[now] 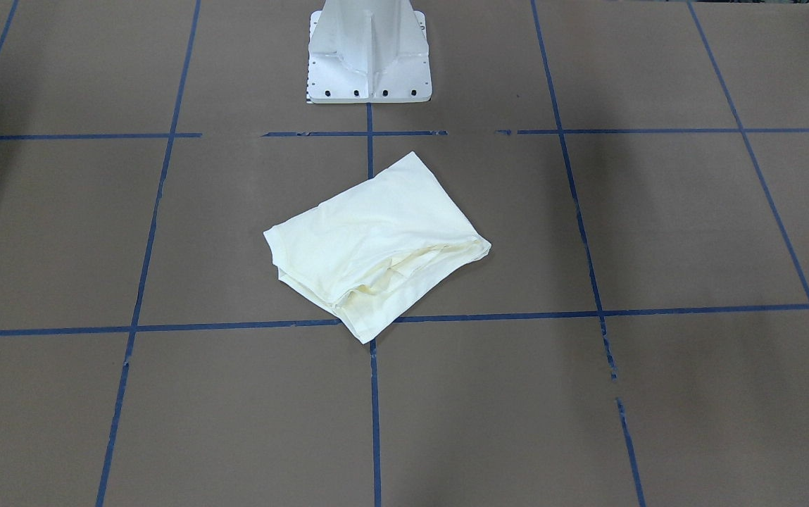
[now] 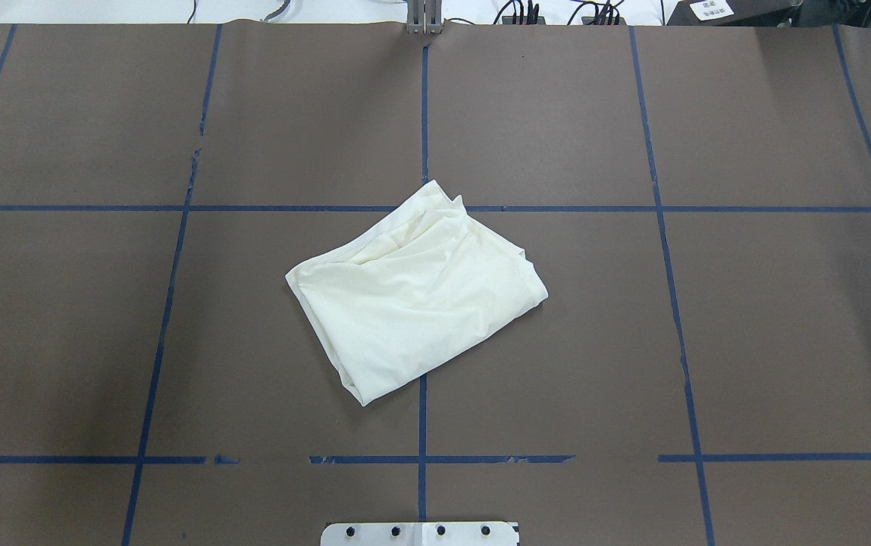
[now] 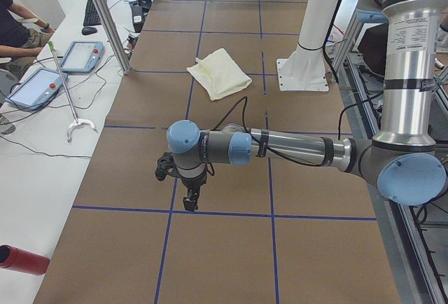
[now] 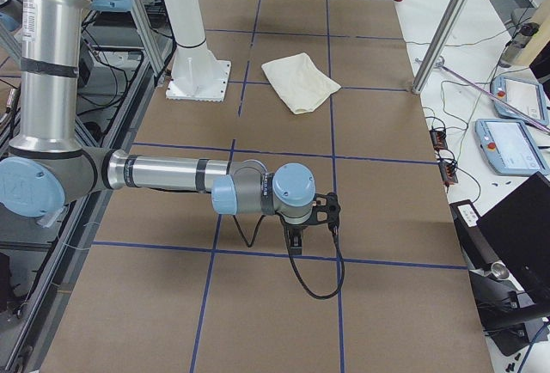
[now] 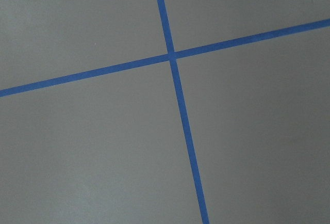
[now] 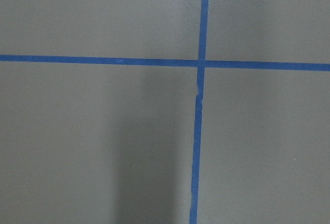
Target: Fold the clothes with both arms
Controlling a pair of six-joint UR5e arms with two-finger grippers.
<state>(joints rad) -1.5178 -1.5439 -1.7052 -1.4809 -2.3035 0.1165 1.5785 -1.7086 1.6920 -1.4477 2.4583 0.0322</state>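
The cream-white T-shirt [image 2: 420, 292] lies folded into a compact, skewed rectangle at the middle of the table, plain side up; the cat print is hidden. It also shows in the front-facing view [image 1: 376, 243], the left view [image 3: 220, 71] and the right view [image 4: 299, 82]. Neither arm touches it. The left arm's gripper [image 3: 190, 199] hangs over the table far off at the robot's left end, seen only in the left view. The right arm's gripper [image 4: 295, 240] hangs over the far right end, seen only in the right view. I cannot tell whether either is open or shut.
Brown paper with a blue tape grid [image 2: 424, 208] covers the table. The white pedestal base [image 1: 369, 53] stands behind the shirt. Both wrist views show only paper and tape crossings [image 5: 171, 56] [image 6: 201, 64]. Teach pendants [image 3: 80, 57] and a seated person lie beside the table.
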